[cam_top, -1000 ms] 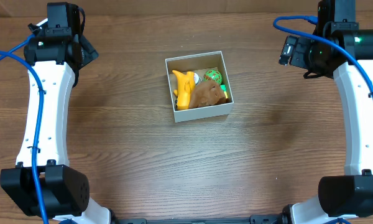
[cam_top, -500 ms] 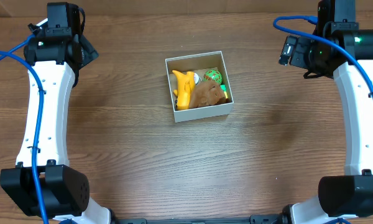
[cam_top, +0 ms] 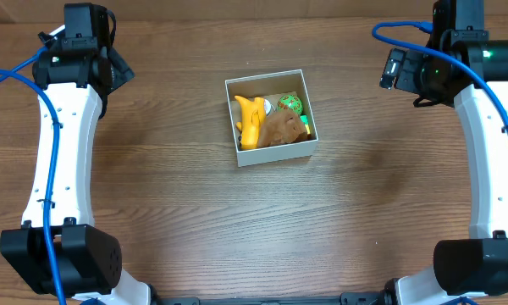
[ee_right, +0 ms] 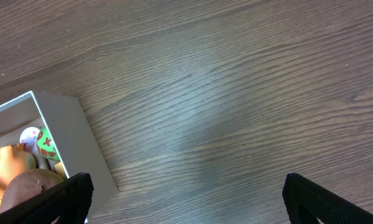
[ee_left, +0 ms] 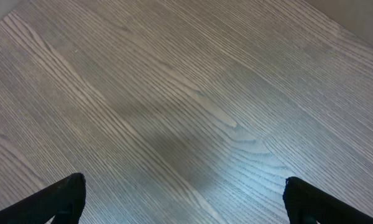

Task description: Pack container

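The container, a square white-walled cardboard box, sits at the middle of the wooden table. Inside it lie a yellow toy, a brown toy and a green patterned ball. The box's corner also shows at the left of the right wrist view, with the toys inside. My left gripper is open and empty over bare wood at the far left. My right gripper is open and empty, raised at the far right, to the right of the box.
The wooden table surrounds the box. Both white arms run along the table's left and right sides, with blue cables at the far corners.
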